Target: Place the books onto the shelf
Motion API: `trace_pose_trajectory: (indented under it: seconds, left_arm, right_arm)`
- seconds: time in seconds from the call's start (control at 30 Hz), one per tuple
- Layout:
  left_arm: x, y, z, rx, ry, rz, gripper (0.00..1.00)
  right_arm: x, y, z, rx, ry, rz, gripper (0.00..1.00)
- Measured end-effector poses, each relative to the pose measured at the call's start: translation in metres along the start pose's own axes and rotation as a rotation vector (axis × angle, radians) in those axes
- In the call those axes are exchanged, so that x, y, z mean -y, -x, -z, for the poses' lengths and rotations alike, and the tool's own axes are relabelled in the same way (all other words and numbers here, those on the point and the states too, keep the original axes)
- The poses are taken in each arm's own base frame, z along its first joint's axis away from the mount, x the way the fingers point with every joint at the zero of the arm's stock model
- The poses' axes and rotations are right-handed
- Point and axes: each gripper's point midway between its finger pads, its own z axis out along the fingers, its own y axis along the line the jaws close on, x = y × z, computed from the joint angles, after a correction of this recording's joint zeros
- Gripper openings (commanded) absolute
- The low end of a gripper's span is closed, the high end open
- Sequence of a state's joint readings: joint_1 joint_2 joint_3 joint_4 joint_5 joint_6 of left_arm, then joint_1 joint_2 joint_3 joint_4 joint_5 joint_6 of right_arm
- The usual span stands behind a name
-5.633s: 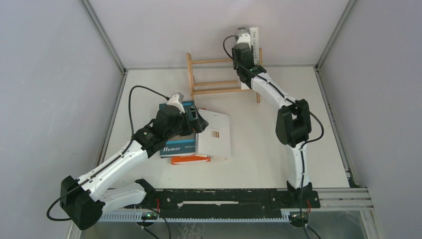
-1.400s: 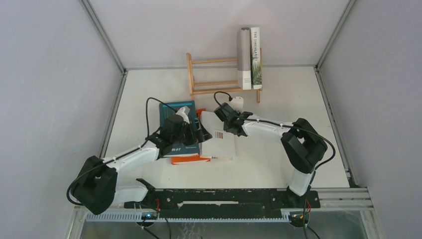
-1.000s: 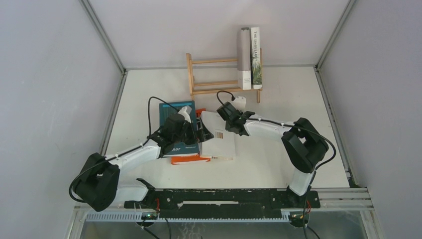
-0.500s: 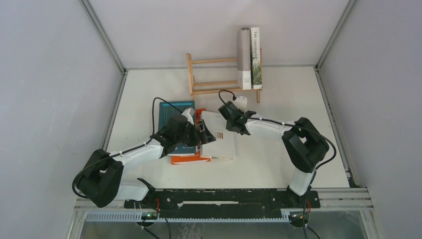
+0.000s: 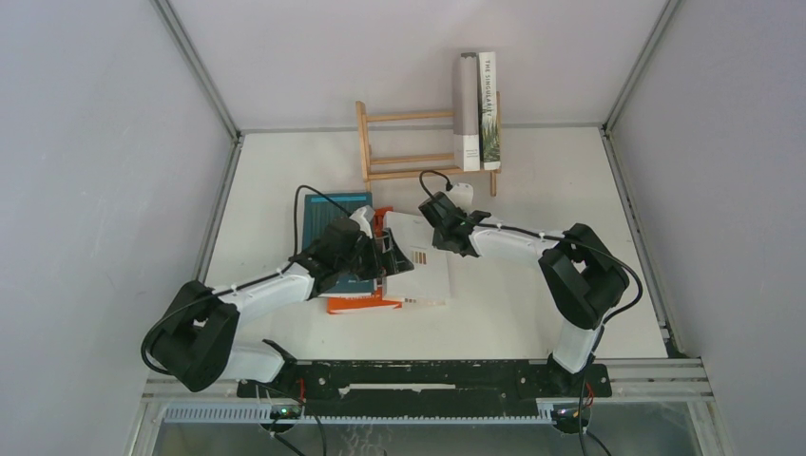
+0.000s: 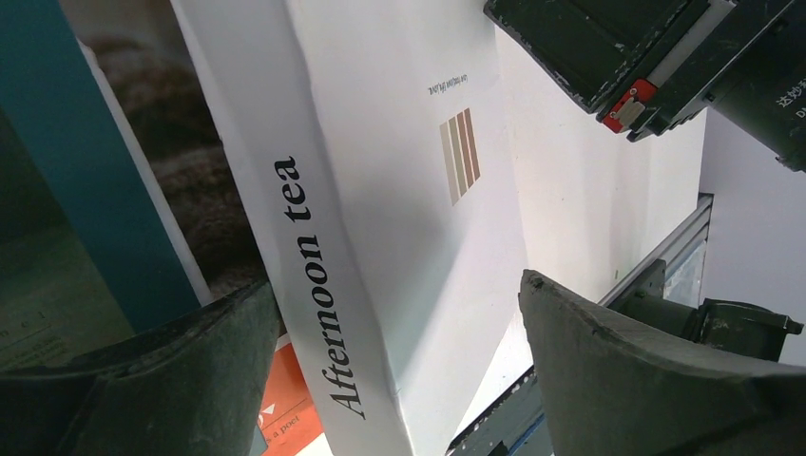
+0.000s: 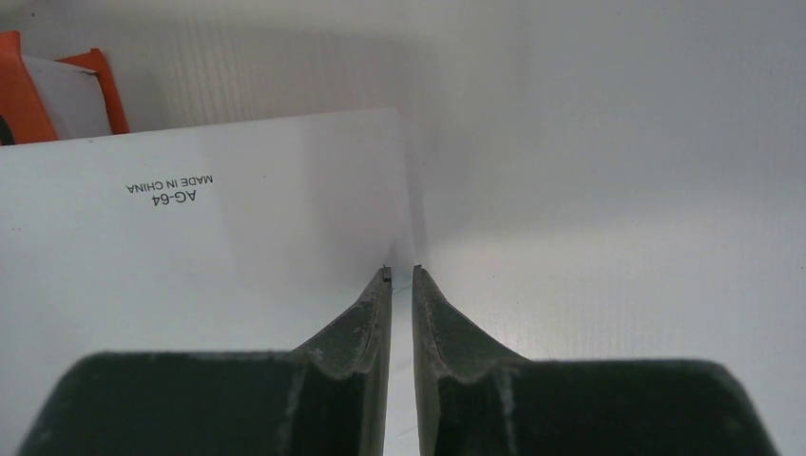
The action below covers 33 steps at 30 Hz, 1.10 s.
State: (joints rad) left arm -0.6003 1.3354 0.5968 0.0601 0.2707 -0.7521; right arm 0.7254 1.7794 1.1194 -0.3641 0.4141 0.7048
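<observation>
Inside the spread left hand [image 6: 399, 283], white book [image 6: 399, 142], spine title [image 6: 318, 285] wrist-view only, right hand [image 7: 399, 274] nearly closed.

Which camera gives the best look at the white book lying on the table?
The left wrist view: the white book fills it, its spine reading "Afternoon tea". The top view shows its cover small and far off; the right wrist view shows only one corner.
</observation>
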Motion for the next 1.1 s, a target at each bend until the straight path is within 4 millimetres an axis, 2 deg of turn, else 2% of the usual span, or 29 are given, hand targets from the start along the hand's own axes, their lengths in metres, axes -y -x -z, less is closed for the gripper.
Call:
trace_pose_trajectory:
  seconds: [0.2,0.37,0.57,0.7,0.8,0.93,1.1]
  left_arm:
    - [0.004,0.001,0.000,0.001,-0.015,-0.003,0.90]
    - [0.015,0.002,0.004,0.005,-0.048,-0.010,0.89]
    - [0.045,0.014,0.013,0.039,-0.122,-0.035,0.89]
    - [0.068,0.023,0.019,0.058,-0.175,-0.050,0.88]
    - [0.082,0.026,0.020,0.057,-0.204,-0.065,0.88]
    - [0.093,0.018,0.013,0.024,-0.213,-0.088,0.88]
    - [0.090,0.002,0.000,-0.051,-0.172,-0.099,0.88]
  right_arm:
    - [0.001,0.002,-0.001,-0.002,0.003,-0.009,0.20]
    - [0.002,0.003,-0.002,-0.001,0.000,-0.008,0.20]
    - [0.011,0.000,-0.005,-0.013,-0.021,0.000,0.20]
    - [0.027,-0.027,-0.011,-0.094,-0.060,0.038,0.20]
    - [0.028,-0.030,-0.010,-0.105,-0.061,0.048,0.20]
    - [0.028,-0.032,-0.010,-0.110,-0.059,0.050,0.20]
    - [0.030,-0.032,-0.009,-0.110,-0.050,0.041,0.20]
